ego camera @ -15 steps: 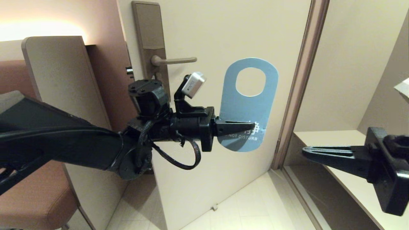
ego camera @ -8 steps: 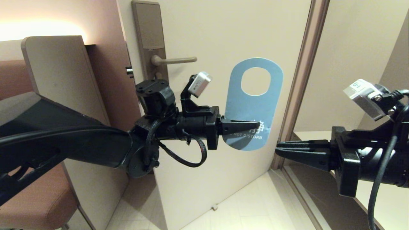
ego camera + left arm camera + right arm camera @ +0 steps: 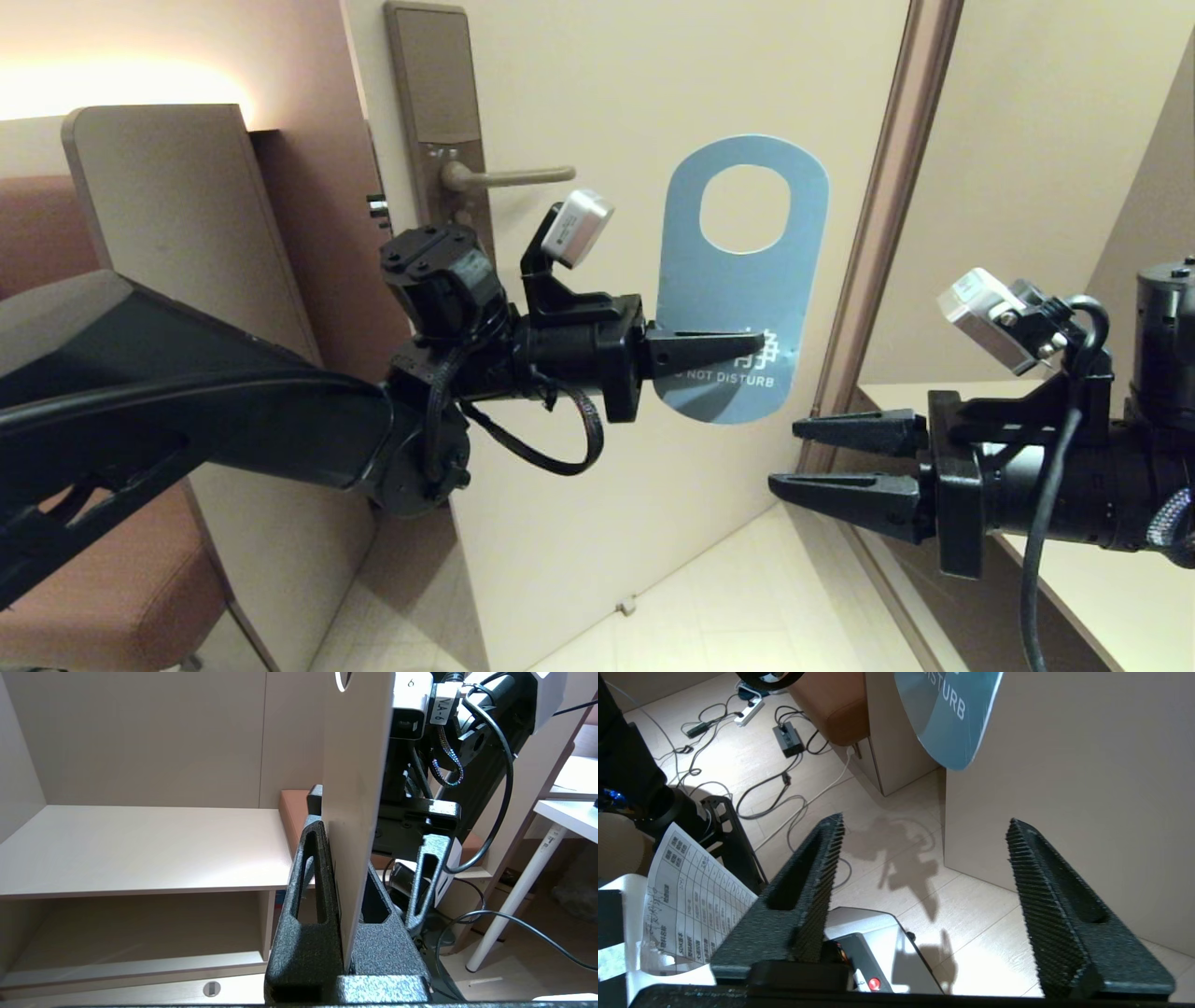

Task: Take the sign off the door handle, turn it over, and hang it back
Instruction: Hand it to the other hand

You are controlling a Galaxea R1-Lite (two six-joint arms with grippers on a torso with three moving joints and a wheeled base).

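On your far left in the head view sits a rust-brown upholstered seat [image 3: 103, 579], with a beige panel [image 3: 168, 233] standing upright between it and the door [image 3: 635, 84]. Next comes the tall lock plate [image 3: 431, 93] with the door handle [image 3: 509, 175] jutting out level from it; nothing hangs on that lever.

Just below and beside the handle, your left arm reaches across, so its wrist housing covers the lower end of the lock plate. The left gripper [image 3: 738, 345] is clamped on the sign [image 3: 742, 280], pinching its lower part just above the words. Your left wrist view shows the card edge-on, squeezed between the two fingers [image 3: 310, 882].

The sign is held upright in front of the door, clear of the handle and off to its right. You see its blue face with white "NOT DISTURB" lettering and the big rounded hole at the top, through which the door shows.

Right of it runs the brown door frame [image 3: 887, 187], then a pale shelf [image 3: 1102, 597]. Your right gripper [image 3: 789, 457] points toward the sign from below and to its right, jaws spread apart and holding nothing, near the card's lower edge but not touching it.
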